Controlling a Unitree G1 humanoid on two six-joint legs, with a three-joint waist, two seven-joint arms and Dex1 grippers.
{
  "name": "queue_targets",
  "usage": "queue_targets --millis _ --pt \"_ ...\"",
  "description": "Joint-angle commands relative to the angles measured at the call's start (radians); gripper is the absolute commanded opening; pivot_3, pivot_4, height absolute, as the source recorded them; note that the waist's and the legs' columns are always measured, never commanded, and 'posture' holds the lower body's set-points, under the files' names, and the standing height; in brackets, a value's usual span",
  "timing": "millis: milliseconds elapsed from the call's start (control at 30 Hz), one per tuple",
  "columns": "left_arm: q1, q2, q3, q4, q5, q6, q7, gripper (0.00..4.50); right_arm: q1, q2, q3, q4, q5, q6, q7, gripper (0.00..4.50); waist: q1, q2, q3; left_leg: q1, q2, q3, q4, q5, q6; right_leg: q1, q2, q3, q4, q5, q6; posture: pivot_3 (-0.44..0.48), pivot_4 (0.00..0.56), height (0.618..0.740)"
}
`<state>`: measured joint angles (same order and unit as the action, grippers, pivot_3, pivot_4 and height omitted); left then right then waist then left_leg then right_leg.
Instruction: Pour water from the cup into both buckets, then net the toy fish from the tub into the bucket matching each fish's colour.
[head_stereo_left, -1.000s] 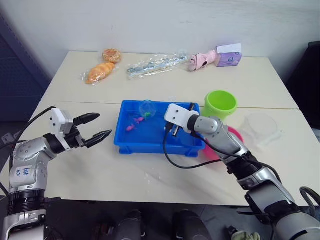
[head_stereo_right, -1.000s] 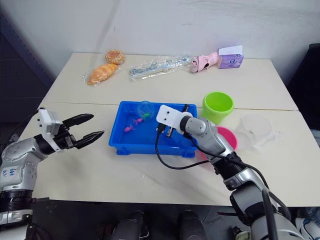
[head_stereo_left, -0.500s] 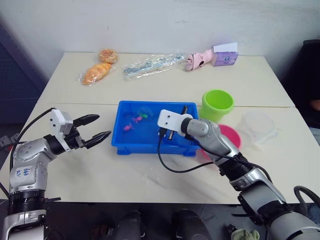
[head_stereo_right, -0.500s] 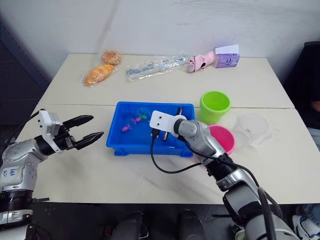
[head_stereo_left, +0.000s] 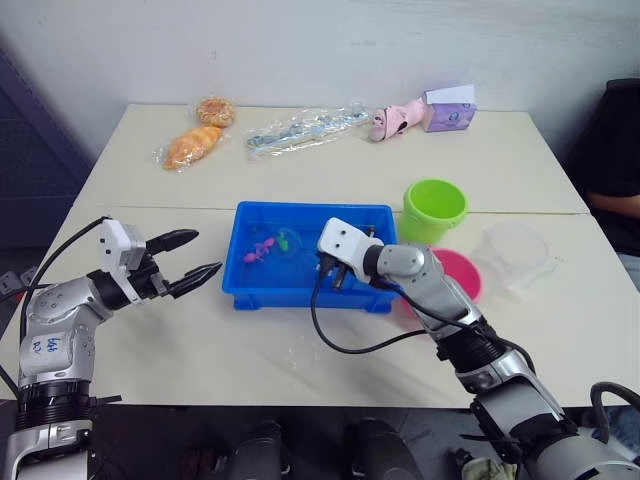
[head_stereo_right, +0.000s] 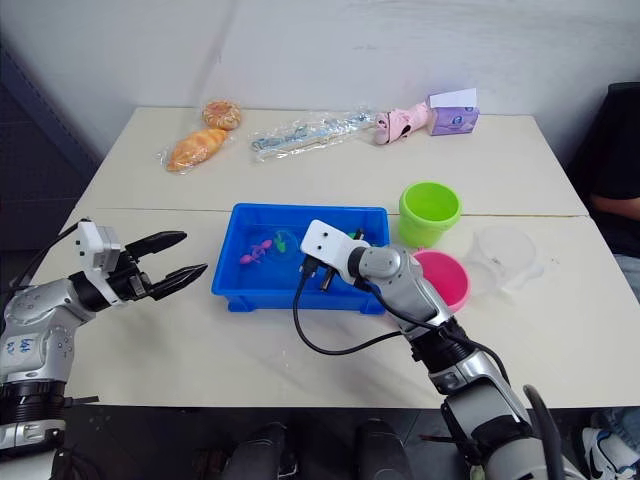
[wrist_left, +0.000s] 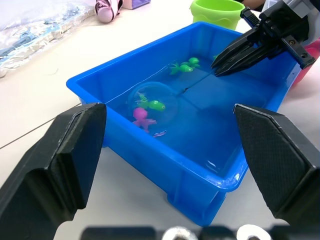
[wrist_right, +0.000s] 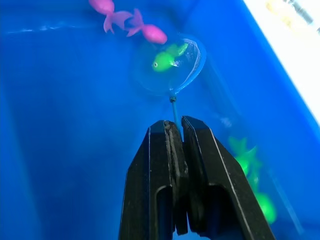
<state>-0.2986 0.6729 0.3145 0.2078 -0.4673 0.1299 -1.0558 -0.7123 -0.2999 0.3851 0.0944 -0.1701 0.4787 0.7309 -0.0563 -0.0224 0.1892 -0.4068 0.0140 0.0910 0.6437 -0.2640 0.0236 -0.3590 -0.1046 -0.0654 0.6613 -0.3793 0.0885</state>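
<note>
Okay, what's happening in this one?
The right gripper is shut on the net's handle, with the net down in the blue tub. A green fish sits over the hoop and a pink fish lies just outside it. The left gripper hangs open beside the tub. The green bucket and pink bucket stand nearby.

Wrapped pastries (head_stereo_left: 195, 145), clear packet (head_stereo_left: 300, 128), perhaps pink toy (head_stereo_left: 398, 118).

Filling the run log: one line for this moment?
phase: netting | right gripper: shut on net | net: in tub, green fish over hoop | left gripper: open, idle
</note>
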Motion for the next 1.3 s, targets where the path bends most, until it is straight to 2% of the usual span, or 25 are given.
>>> queue_targets --millis 33,400,1033,1300 --pt "-0.003 0.01 0.009 -0.008 -0.008 -0.016 -0.004 4.36 0.01 -0.001 -0.029 -0.049 0.034 0.024 0.016 0.0 0.0 0.0 0.0 0.0 0.0 0.0 0.0 0.0 0.0 0.0 0.0 0.0 0.0 0.0 0.0 0.0 0.15 0.74" --pt "-0.009 0.013 0.01 -0.001 -0.007 -0.019 -0.008 4.36 0.021 0.045 -0.039 -0.042 0.085 0.055 -0.015 0.0 0.0 0.0 0.0 0.0 0.0 0.0 -0.001 0.0 0.0 0.0 0.0 0.0 0.0 0.0 0.0 0.0 0.15 0.74" --pt "-0.009 0.011 0.008 -0.009 -0.007 -0.015 -0.004 4.36 -0.053 0.117 -0.051 0.124 0.083 -0.083 -0.095 0.0 -0.001 0.0 0.0 0.0 0.0 0.0 -0.004 0.0 0.0 -0.001 0.0 0.0 0.0 0.0 0.0 0.0 0.15 0.74" --pt "-0.006 0.011 0.012 -0.011 -0.007 -0.016 0.0 4.36 -0.026 0.127 -0.055 0.038 0.149 0.006 -0.023 0.0 -0.001 0.0 0.0 0.0 0.0 0.001 -0.008 0.0 -0.001 -0.001 0.0 -0.001 -0.001 0.0 0.0 0.0 0.15 0.74"
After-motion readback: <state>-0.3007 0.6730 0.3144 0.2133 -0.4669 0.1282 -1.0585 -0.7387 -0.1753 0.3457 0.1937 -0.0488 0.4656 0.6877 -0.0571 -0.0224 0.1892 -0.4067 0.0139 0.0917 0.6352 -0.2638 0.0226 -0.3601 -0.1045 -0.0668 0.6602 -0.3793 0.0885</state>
